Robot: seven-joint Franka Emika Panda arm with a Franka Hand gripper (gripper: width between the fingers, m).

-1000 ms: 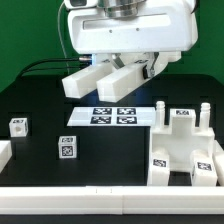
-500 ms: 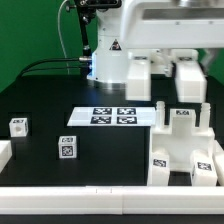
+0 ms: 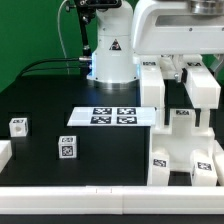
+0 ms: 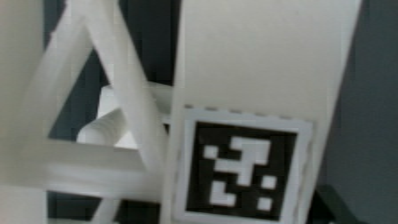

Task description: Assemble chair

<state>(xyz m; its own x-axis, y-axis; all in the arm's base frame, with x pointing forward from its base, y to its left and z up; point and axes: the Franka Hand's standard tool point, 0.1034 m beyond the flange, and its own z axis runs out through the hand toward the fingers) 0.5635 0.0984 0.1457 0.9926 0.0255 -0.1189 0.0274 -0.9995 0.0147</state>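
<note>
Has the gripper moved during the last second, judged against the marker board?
Yes. The gripper moved toward the exterior view's right, away from the marker board, to above the chair parts.

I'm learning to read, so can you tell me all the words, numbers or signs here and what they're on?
No words or numbers can be read.
Dark label on the robot base: too small to read.
Black-and-white square tags on the marker board, small blocks and chair parts: patterns only, no writing.

bright even light, faint soft shadows, blurry close-up wrist view
</note>
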